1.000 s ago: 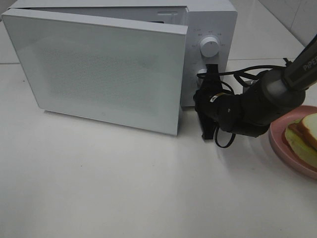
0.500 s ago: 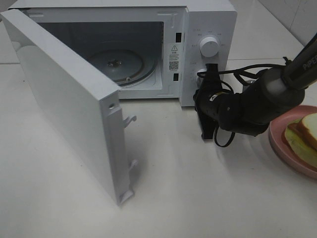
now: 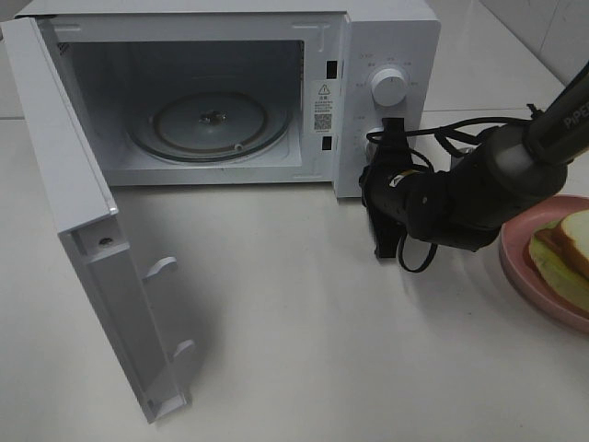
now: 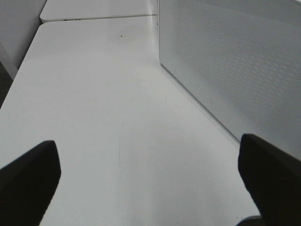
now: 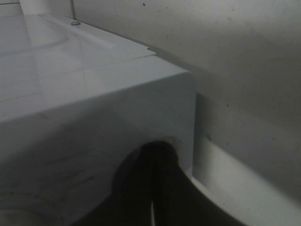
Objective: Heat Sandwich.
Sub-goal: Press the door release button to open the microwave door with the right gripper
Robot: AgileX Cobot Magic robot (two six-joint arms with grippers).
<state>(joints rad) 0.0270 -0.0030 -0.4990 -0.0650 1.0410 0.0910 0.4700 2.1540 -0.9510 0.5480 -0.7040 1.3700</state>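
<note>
Nearest, at the left, the free end of the microwave's door (image 3: pixel 120 313) stands wide open over the white table (image 3: pixel 304 368), its inner face and two latch hooks showing. Only the left wrist view shows its dotted outer face (image 4: pixel 235 70), and only that view shows the left gripper (image 4: pixel 150 183). Its two dark fingertips (image 4: pixel 28 174) are spread wide above bare table, and it holds nothing.

At the right edge, a little farther off, the one sandwich (image 3: pixel 566 253) lies on one pink plate (image 3: pixel 520 276). Both are partly cut off by the frame, and no gripper is touching them.

Left of the plate, the right gripper (image 3: pixel 370 180) sits against the lower part of the microwave's control panel. The right wrist view shows what the high camera cannot: its fingers (image 5: pixel 155 188) pressed together, with nothing between them, at a white corner of the oven.

Farthest is the single microwave (image 3: pixel 386 37), with one glass turntable (image 3: pixel 207 124) in its bare cavity and one round knob (image 3: pixel 387 87) in plain sight.
</note>
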